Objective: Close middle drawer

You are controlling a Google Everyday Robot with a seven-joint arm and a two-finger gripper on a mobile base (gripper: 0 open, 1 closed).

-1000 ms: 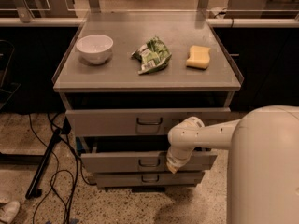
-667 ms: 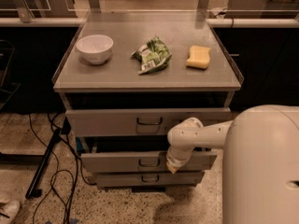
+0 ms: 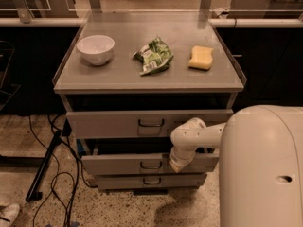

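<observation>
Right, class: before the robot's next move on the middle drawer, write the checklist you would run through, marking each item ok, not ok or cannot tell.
1. Middle drawer shut: not ok; it stands out from the cabinet, with a dark gap above it.
2. Gripper at the drawer's front: ok; it is low at the front, just right of the handle.
3. Firm contact with the front: cannot tell.
4. Drawer's inside free of blockage: cannot tell; it is dark.
5. Bowl, green packet and sponge back from the top's front edge: ok.
6. Floor cables out of the way: ok; they lie left of the cabinet.
</observation>
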